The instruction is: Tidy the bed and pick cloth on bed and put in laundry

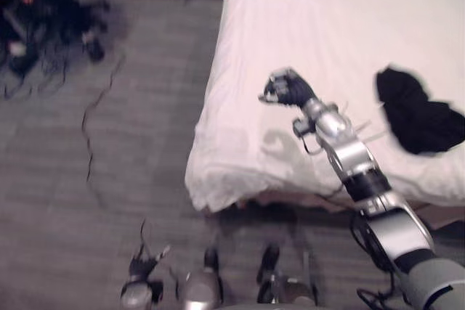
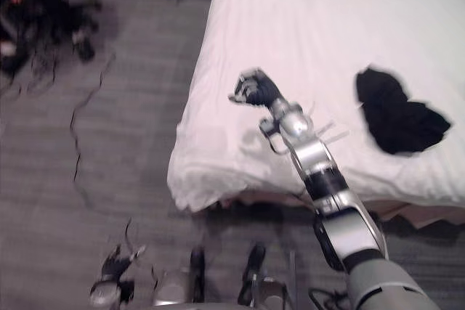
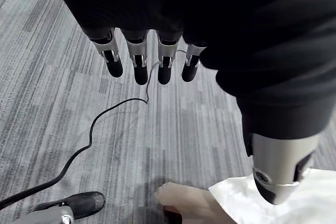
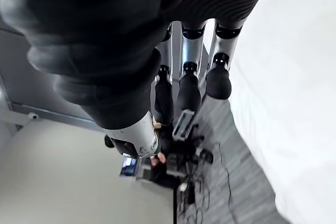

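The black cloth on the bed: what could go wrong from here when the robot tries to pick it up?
1. The right hand is mostly closed above the bare white sheet, apart from the black cloth; closing here would probably grab and wrinkle the sheet instead.
2. The cloth lies near the sheet's front edge, so a sideways sweep might push it onto the floor.

White bed sheet [image 1: 327,27]: smooth matt cloth. Black crumpled garment [image 1: 418,114] on it: matt cloth. My silver fingers [image 4: 190,51]: glossy metal.
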Robot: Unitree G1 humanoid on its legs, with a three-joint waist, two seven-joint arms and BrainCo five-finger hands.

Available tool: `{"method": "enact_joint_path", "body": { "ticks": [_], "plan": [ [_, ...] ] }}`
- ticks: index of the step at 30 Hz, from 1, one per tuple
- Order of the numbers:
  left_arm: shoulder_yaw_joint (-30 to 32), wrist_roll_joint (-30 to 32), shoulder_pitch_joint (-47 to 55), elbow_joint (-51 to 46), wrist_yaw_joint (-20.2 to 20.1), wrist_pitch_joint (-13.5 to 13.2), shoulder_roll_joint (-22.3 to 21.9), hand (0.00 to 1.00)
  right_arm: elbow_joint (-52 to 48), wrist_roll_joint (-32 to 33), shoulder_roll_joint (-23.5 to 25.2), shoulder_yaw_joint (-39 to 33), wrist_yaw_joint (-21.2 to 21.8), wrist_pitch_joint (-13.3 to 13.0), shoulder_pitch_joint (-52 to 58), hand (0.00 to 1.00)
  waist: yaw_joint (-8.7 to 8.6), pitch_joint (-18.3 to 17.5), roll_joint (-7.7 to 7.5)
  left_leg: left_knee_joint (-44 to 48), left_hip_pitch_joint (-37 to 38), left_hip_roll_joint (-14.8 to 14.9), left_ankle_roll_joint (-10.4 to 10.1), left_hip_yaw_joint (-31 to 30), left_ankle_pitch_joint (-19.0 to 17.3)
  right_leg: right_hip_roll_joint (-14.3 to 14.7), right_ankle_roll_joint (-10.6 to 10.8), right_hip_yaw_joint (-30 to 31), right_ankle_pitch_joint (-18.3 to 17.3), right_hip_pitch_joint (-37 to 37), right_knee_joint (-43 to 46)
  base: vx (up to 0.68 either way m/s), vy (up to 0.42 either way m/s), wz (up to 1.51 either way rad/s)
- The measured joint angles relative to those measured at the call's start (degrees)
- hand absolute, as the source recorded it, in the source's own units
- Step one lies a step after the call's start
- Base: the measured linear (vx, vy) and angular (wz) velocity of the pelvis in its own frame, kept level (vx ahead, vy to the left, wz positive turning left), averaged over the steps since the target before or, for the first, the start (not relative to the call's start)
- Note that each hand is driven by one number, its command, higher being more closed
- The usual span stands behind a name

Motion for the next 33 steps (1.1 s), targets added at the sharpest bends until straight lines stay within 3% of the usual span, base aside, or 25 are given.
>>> {"method": "enact_joint_path", "body": {
  "ticks": [1, 3, 8, 12, 14, 17, 19, 21, 23, 24, 25, 29, 31, 33],
  "plan": [
    [-1.26, -0.31, -2.40, -0.07, 0.20, -0.26, 0.03, 0.00, 0.01, 0.45, 0.75, 0.98, -0.14, 0.42, -1.18, 1.00, 0.24, 1.90, 0.54, 0.39, -2.40, -0.26, 0.32, -0.42, 0.62, -0.56, -0.42, -0.43, -0.04, -2.76, 1.74, -0.17, 0.040, 0.33],
    [-3.87, -0.33, -5.08, 0.09, 0.74, -0.26, -0.06, 0.00, 0.59, 1.26, 1.95, 2.49, -0.94, 1.34, -1.27, 1.00, 0.90, 2.37, 1.05, 2.11, -6.90, -0.75, 0.51, -1.07, 0.73, -1.51, -1.03, -0.80, -0.74, -7.68, 5.12, -0.07, 0.044, 0.21],
    [-11.52, -0.25, -13.79, 2.46, 2.94, 0.37, -2.97, 0.00, 2.25, 2.92, 4.08, 2.95, -3.58, 6.20, -1.83, 1.00, 1.24, 4.18, 3.18, 9.33, -18.04, -2.36, 2.25, -1.78, -0.09, -6.77, -1.21, -0.82, -6.49, -21.20, 20.21, -0.07, 0.045, 0.26],
    [-12.44, -0.26, -15.62, 3.13, 4.00, 1.20, -6.27, 0.00, 2.78, 4.27, 6.18, 1.77, -4.79, 6.47, -2.24, 1.00, 0.63, 5.55, 5.52, 15.71, -23.36, -2.88, 3.39, -0.98, -3.25, -10.03, -1.11, 0.70, -10.52, -27.57, 28.92, -0.08, 0.024, 0.06],
    [-12.02, -0.17, -15.51, 2.99, 3.98, 1.22, -6.74, 0.00, 6.24, 4.48, 6.90, 2.07, -4.17, 5.87, -2.24, 1.00, 0.14, 5.53, 5.60, 16.66, -23.92, -2.56, 3.51, -0.71, -3.67, -10.48, -0.99, 0.88, -11.33, -28.29, 29.97, -0.05, -0.020, 0.01],
    [-12.07, -0.06, -15.30, 2.69, 3.74, -0.03, -7.23, 0.00, 19.58, 4.01, 8.55, 2.41, -1.22, 5.43, 1.01, 1.00, -0.18, 5.52, 5.60, 16.35, -23.23, -1.27, 3.39, 1.28, -3.55, -10.48, -1.06, 0.34, -11.49, -27.68, 30.04, 0.00, -0.060, 0.09],
    [-12.08, -0.07, -15.27, 2.77, 3.56, -1.52, -7.25, 0.00, 29.64, 2.48, 6.76, 1.50, 1.27, 5.16, 8.01, 1.00, -0.25, 5.53, 5.58, 14.41, -21.85, -0.88, 2.86, 2.82, -3.11, -10.67, -0.94, 0.06, -11.43, -26.89, 29.16, 0.03, -0.073, 0.07],
    [-12.10, -0.09, -14.78, 2.79, 2.95, -2.03, -6.85, 0.00, 32.27, 1.87, 4.88, 1.28, 2.64, 5.02, 13.75, 1.00, -0.57, 5.55, 5.55, 12.04, -19.39, -0.87, 2.60, 3.70, -2.85, -10.43, -0.78, -0.07, -11.29, -24.95, 27.50, 0.07, -0.043, -0.14],
    [-12.46, -0.08, -12.86, 2.93, 2.16, -2.35, -5.42, 0.00, 32.62, 1.90, 3.45, -0.03, 4.49, 3.42, 18.09, 1.00, -2.93, 5.58, 5.51, 9.22, -14.27, -0.63, 2.31, 4.15, -2.59, -9.09, -0.07, -0.34, -10.15, -19.92, 23.66, 0.09, -0.016, -0.40],
    [-12.61, -0.08, -11.97, 2.96, 1.74, -2.37, -4.65, 0.00, 31.72, 2.01, 3.10, -0.28, 5.11, 1.39, 18.93, 1.00, -3.93, 5.58, 5.49, 8.54, -11.99, -0.23, 2.24, 4.31, -2.55, -8.13, -0.15, -0.33, -9.61, -17.52, 21.89, 0.12, 0.003, -0.65],
    [-12.67, -0.09, -11.46, 2.90, 1.09, -2.43, -3.69, 0.00, 26.34, 2.34, 2.05, -0.43, 5.80, -2.45, 21.30, 1.00, -4.50, 5.58, 5.47, 7.81, -8.93, 0.62, 2.10, 4.52, -2.48, -6.27, -0.15, -0.16, -8.49, -13.94, 18.64, 0.12, -0.002, -0.65],
    [-13.82, -0.11, -11.22, 2.62, 0.16, -2.31, -0.44, 0.00, 3.93, 5.47, 1.59, 1.06, 8.40, -9.58, 27.86, 1.00, -6.90, 5.35, 4.18, 4.50, -4.26, 2.13, 0.89, 5.06, -1.72, -3.12, 0.29, -0.75, -6.76, -8.44, 12.08, 0.12, -0.030, -0.33],
    [-14.36, -0.16, -10.15, 2.74, 0.05, -2.10, 0.59, 0.00, -7.24, 7.95, 2.11, 4.57, 12.51, -10.34, 31.51, 1.00, -6.93, 4.55, 2.54, 2.64, -0.94, 2.38, 0.27, 6.12, -1.32, -1.90, -0.09, 0.04, -6.03, -6.14, 10.76, 0.18, -0.034, -0.30],
    [-14.44, -0.19, -7.81, 3.77, 0.03, -1.93, 1.66, 0.00, -19.79, 12.50, 3.52, 10.46, 20.10, -9.79, 34.96, 1.00, -7.27, 1.25, -0.49, 1.44, 1.51, 3.32, -0.05, 7.54, -1.17, -0.44, -0.77, 0.73, -5.88, -4.40, 9.60, 0.18, -0.029, -0.30]
  ]
}}
